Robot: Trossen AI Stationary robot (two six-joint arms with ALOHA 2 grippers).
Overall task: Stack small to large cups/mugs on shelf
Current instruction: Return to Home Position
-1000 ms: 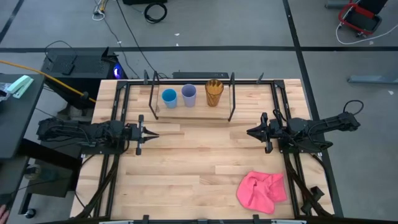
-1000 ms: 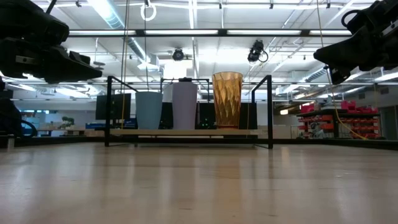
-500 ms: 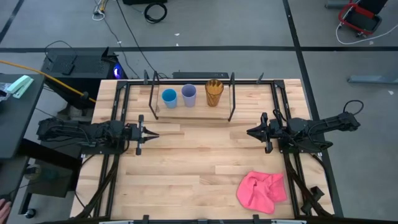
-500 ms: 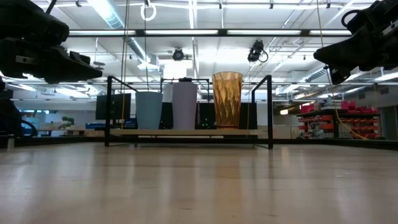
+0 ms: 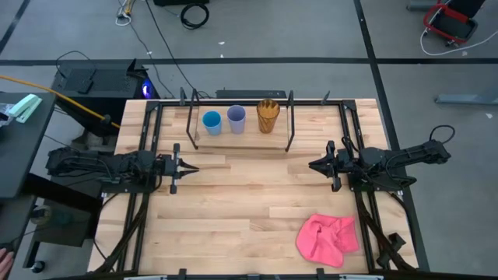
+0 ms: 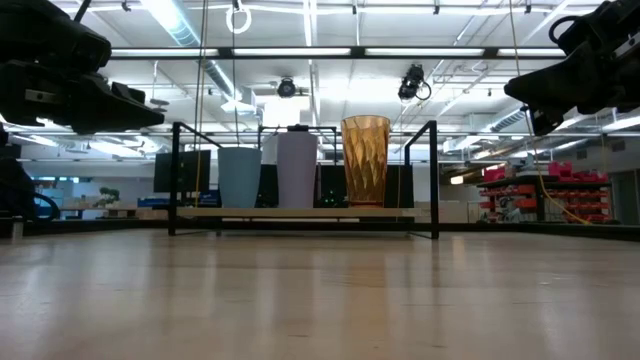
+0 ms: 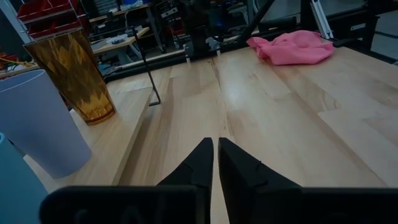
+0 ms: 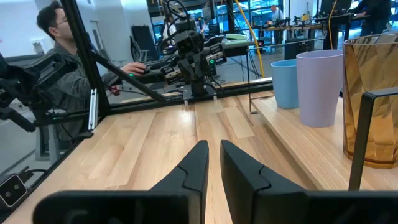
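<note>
Three handleless cups stand upright in a row on the shelf's wood board [image 5: 249, 134] at the table's far middle: a short blue cup [image 5: 212, 122], a lavender cup [image 5: 236, 118] and a tall amber cup [image 5: 268, 115]. The shelf has thin black rods [image 6: 434, 180]. My left gripper [image 5: 192, 168] hovers shut and empty at the table's left, in front of the shelf. My right gripper [image 5: 313, 165] hovers shut and empty at the table's right. In the low view the blue cup [image 6: 240, 177], the lavender cup [image 6: 297, 168] and the amber cup [image 6: 366, 160] rest by their bases on the board.
A crumpled pink cloth [image 5: 328, 238] lies near the table's front right. Black frame rails [image 5: 145, 140] run along both sides of the table. A person [image 8: 65, 68] sits beyond the table's left edge. Bare wood lies between the two grippers.
</note>
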